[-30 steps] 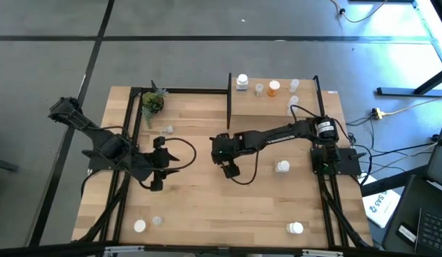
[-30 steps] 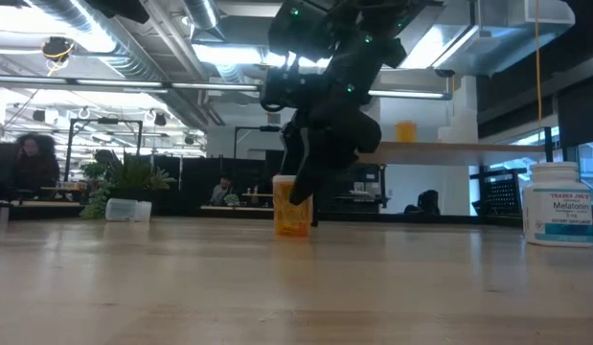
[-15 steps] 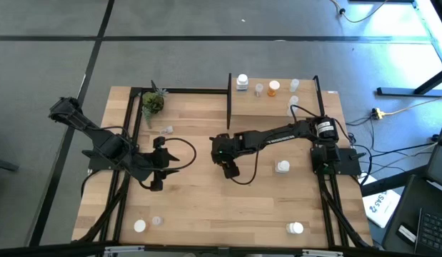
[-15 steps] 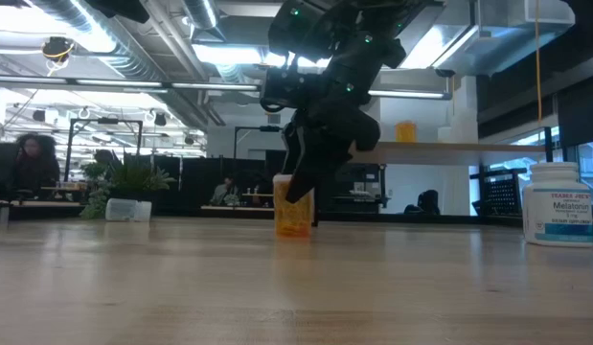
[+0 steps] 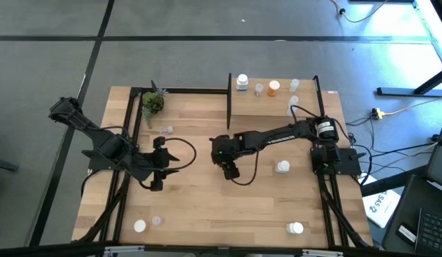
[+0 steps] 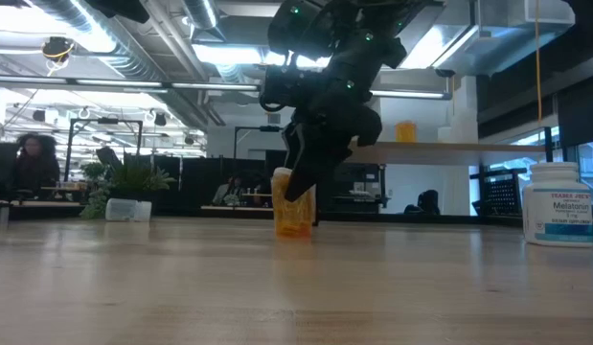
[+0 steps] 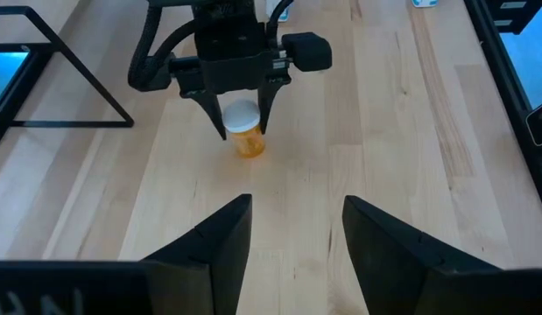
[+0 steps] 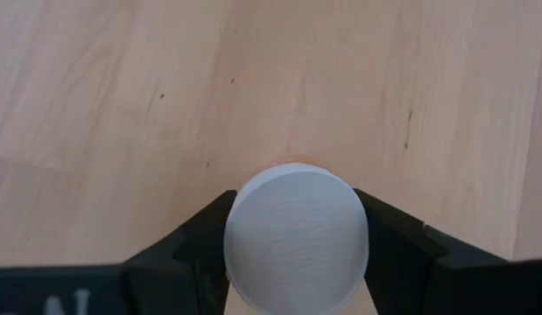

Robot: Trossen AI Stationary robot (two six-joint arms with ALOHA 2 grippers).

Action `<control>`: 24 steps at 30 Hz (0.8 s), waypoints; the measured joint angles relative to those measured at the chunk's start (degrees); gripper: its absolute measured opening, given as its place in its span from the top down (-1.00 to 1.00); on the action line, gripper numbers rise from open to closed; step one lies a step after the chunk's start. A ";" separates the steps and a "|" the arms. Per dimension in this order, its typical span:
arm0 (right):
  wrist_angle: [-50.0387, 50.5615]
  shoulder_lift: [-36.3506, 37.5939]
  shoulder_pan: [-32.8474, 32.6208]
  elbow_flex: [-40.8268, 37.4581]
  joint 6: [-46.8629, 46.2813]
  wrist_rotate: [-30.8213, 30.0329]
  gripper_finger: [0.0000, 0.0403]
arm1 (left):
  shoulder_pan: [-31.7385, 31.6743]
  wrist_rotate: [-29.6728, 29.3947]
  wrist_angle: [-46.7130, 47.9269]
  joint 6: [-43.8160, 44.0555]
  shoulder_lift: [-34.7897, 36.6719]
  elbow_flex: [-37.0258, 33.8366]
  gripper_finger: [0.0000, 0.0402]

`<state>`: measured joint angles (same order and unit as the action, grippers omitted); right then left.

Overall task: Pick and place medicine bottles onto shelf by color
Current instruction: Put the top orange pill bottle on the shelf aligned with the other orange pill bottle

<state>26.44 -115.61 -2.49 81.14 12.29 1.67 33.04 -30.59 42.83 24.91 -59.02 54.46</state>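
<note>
An orange medicine bottle [image 6: 294,215] with a white cap [image 8: 295,236] stands upright on the table near its middle. My right gripper [image 5: 230,170] reaches down over it at a slant, and both fingers press against the cap's sides, shut on it. The left wrist view shows the same bottle [image 7: 245,133] between those fingers. My left gripper [image 5: 166,163] hovers to the left, pointing at the bottle, open and holding nothing [image 7: 297,206]. The shelf [image 5: 267,106] at the back right carries a white bottle [image 5: 242,82], an orange one [image 5: 273,88] and clear ones.
Loose bottles stand on the tabletop: white ones [image 5: 282,167] [image 5: 295,228] [image 5: 139,225] and small clear ones [image 5: 157,220] [image 5: 168,129]. A green potted plant [image 5: 152,102] sits at the back left. Black frame posts run along both table sides.
The right gripper's fingers have closed in on the orange bottle's cap. The left arm has not moved.
</note>
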 joint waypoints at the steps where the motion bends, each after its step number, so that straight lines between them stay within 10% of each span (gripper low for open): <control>1: 0.63 0.00 -0.10 0.30 -0.02 0.02 0.00 | 0.00 0.00 -0.02 0.00 0.00 0.00 0.13; 24: 8.66 7.38 -2.10 5.93 -1.38 2.67 0.00 | -0.01 0.00 -0.04 0.01 0.00 0.00 0.13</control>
<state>35.11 -108.23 -4.59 87.07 10.92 4.34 33.02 -30.59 42.78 24.92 -59.02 54.46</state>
